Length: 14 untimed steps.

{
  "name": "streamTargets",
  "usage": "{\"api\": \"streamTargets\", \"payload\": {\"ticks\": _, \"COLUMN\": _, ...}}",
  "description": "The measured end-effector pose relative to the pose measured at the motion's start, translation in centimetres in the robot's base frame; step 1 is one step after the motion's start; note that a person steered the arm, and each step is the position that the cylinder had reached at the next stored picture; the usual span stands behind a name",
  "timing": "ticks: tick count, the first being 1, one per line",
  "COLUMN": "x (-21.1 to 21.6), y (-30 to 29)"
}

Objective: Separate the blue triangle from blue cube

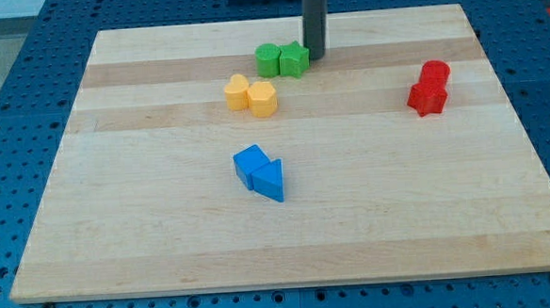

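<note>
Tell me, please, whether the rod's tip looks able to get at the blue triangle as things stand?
Probably yes. My tip sits beside the green blocks near the view's top; bare board lies between it and the blue triangle, which touches the blue cube.

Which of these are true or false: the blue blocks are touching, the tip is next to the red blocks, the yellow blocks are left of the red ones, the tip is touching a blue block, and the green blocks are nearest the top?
1. The blue cube and blue triangle touch. True.
2. My tip is beside the red blocks. False: it is beside the green blocks, at their right.
3. The yellow blocks lie to the view's left of the red blocks. True.
4. My tip touches a blue block. False: it is far above them in the view.
5. The green blocks are nearest the view's top. True.
</note>
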<state>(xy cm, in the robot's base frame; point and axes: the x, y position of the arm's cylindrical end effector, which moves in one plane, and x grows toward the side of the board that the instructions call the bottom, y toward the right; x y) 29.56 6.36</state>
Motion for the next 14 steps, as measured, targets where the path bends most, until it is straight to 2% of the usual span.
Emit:
{"api": "streamTargets", "payload": {"ticks": 1, "x": 5.6, "y": 3.2}}
{"api": "streamTargets", "payload": {"ticks": 4, "x": 18.6, "y": 2.0}}
{"api": "streamTargets", "payload": {"ticks": 7, "x": 25.6, "y": -15.6}}
{"api": "streamTargets", "payload": {"ticks": 9, "x": 25.8, "y": -16.5}}
{"api": "streamTargets", "payload": {"ticks": 10, "x": 25.8, "y": -18.8}}
{"api": "streamTargets", "payload": {"ticks": 14, "x": 24.7, "y": -16.8}}
